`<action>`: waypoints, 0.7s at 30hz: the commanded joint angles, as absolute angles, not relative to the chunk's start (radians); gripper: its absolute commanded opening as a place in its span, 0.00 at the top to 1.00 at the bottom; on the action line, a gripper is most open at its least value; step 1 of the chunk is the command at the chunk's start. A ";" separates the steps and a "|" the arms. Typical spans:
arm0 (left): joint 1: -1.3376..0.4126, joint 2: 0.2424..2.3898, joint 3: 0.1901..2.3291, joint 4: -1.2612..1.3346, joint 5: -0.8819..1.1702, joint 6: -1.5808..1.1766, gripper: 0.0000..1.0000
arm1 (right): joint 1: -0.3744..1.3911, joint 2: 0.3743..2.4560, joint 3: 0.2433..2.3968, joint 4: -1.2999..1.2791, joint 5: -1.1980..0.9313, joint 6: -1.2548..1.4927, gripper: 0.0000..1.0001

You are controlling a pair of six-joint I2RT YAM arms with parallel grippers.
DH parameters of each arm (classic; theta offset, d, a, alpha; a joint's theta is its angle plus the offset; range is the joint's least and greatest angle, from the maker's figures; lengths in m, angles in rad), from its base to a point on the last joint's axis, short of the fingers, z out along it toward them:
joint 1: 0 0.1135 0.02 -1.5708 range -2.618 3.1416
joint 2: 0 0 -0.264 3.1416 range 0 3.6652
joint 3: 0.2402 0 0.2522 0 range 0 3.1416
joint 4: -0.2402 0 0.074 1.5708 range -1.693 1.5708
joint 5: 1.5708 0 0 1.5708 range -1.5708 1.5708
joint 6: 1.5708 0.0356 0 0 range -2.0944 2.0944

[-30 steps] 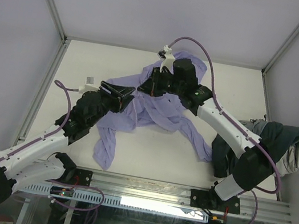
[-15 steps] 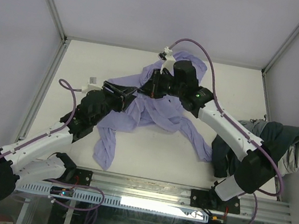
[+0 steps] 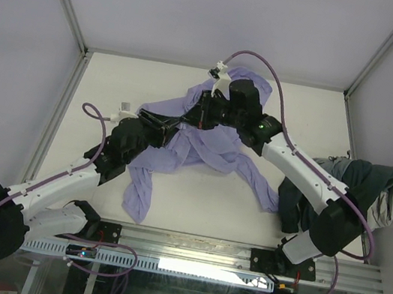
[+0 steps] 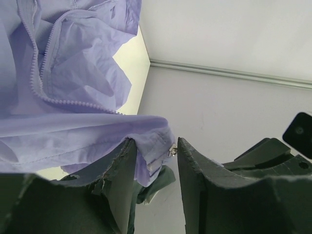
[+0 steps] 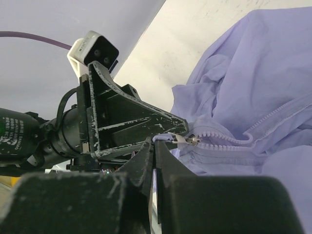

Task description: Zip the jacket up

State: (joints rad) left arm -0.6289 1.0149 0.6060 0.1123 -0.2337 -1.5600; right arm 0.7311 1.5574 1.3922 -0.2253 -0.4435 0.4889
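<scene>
Well, your jacket [image 3: 210, 149] lies crumpled on the worktop [image 3: 316, 115] between both arms. Your left claw [image 4: 155, 148] is closing around its hem corner (fabric fills the narrow gap), and your right claw [image 5: 155, 146] is pinched tight on the zipper pull [image 5: 166, 138], just beside it.

jacket [image 3: 208, 147] on table [image 3: 115, 87] | left claw [image 3: 173, 122] at its left | right claw [image 3: 201, 116] apparently adjacent | garment [image 3: 363, 184] far right
</scene>
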 commanded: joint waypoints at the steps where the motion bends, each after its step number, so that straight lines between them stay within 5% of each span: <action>1: -0.635 1.019 0.607 0.164 -0.224 -1.555 0.62 | 0.739 1.498 1.389 -0.160 -0.462 0.500 1.00; 6: -0.635 1.012 0.605 0.184 -0.218 -1.540 0.76 | 0.736 1.496 1.381 -0.176 -0.431 0.484 1.00; 10: -0.634 0.980 0.595 0.188 -0.224 -1.522 1.00 | 0.726 1.504 1.405 -0.237 -0.383 0.439 1.00; 21: -0.634 0.866 0.776 -0.191 -0.161 -1.280 1.00 | 0.621 1.580 1.509 -0.405 -0.197 0.371 1.00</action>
State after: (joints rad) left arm -0.6289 0.9100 0.6594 -0.0376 -0.2058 -1.4197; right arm 0.6498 1.5639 1.4410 -0.3836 -0.3176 0.4164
